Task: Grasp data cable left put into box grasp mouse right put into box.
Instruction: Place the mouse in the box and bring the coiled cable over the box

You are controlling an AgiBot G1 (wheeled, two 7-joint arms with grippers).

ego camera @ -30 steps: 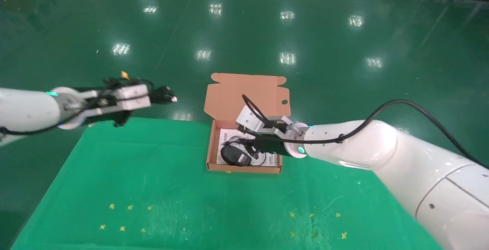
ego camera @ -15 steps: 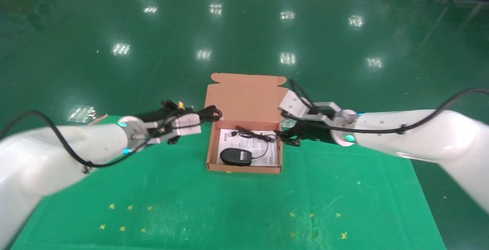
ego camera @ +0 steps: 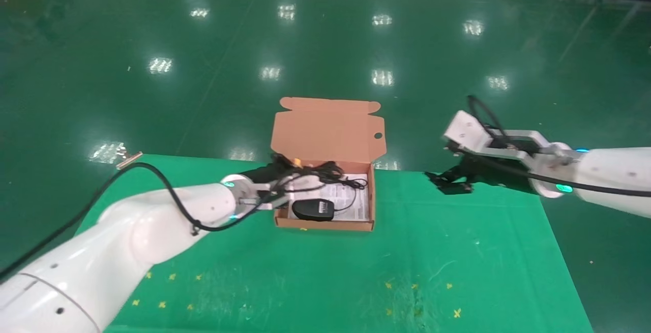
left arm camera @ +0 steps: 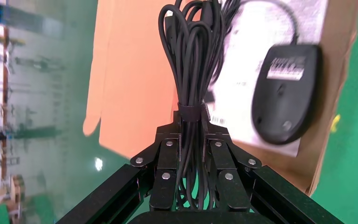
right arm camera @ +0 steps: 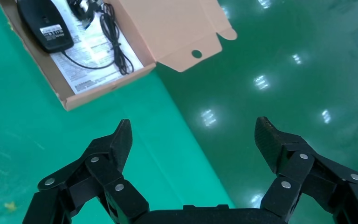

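The salmon-orange box (ego camera: 328, 127) stands open at the table's far middle, lid up. The black mouse (ego camera: 313, 209) lies on its white sheet, its thin cord (ego camera: 351, 186) looped beside it. My left gripper (ego camera: 285, 184) is shut on the bundled black data cable (ego camera: 307, 172) and holds it over the box's left side. In the left wrist view the fingers (left arm camera: 168, 161) clamp the data cable (left arm camera: 191, 56) at its tie, with the mouse (left arm camera: 284, 93) beyond. My right gripper (ego camera: 448, 181) is open and empty, right of the box. The right wrist view shows its gripper (right arm camera: 193, 135) above the table edge and the box (right arm camera: 168, 23) farther off.
The green mat (ego camera: 325, 272) covers the table and carries small yellow cross marks (ego camera: 168, 276) near the front. The glossy green floor (ego camera: 325, 43) lies beyond the far edge. A small flat strip (ego camera: 129, 159) lies at the mat's far left corner.
My left arm has swung right with the data cable, from off the table's left to over the box. My right gripper has drawn away rightward from the box, leaving the mouse inside.
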